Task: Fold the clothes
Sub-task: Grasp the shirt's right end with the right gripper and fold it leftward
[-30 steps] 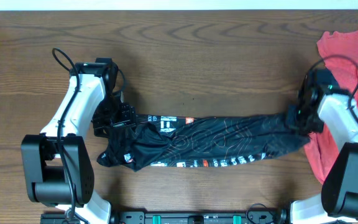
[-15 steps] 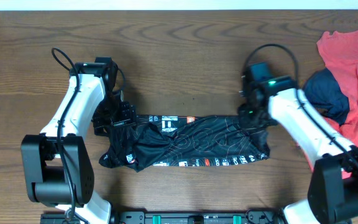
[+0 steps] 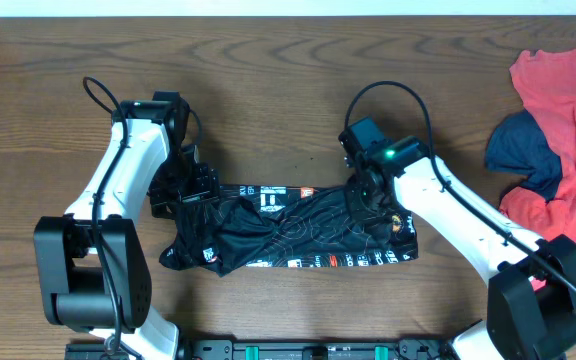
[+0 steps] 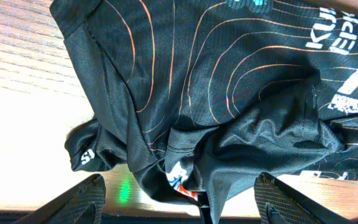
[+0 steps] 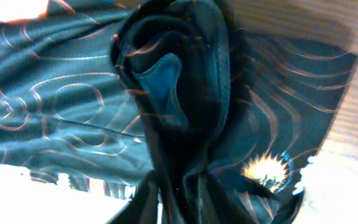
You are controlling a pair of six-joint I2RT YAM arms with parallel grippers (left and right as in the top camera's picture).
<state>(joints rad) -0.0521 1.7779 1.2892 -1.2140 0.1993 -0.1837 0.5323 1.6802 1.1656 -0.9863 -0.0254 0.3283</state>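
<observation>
The black jersey (image 3: 298,235) with orange and white contour lines lies bunched in a band across the table's middle, white lettering along its near edge. My left gripper (image 3: 196,190) is at its left end. In the left wrist view the fingers (image 4: 185,190) are spread wide with jersey cloth (image 4: 229,93) hanging between them. My right gripper (image 3: 368,188) is over the jersey's right part and is opening around a gathered fold of it. In the right wrist view (image 5: 191,199) the bunched cloth (image 5: 73,99) runs down into the jaws.
A coral-red T-shirt (image 3: 568,110) lies at the right edge of the wooden table (image 3: 288,90), with a navy-blue garment (image 3: 523,150) on its left side. Both arm bases stand at the near edge.
My right gripper has swept left from the table's right side, carrying the jersey's right end toward the middle. The jersey band is shorter. The navy garment is uncovered. The left arm has not moved.
</observation>
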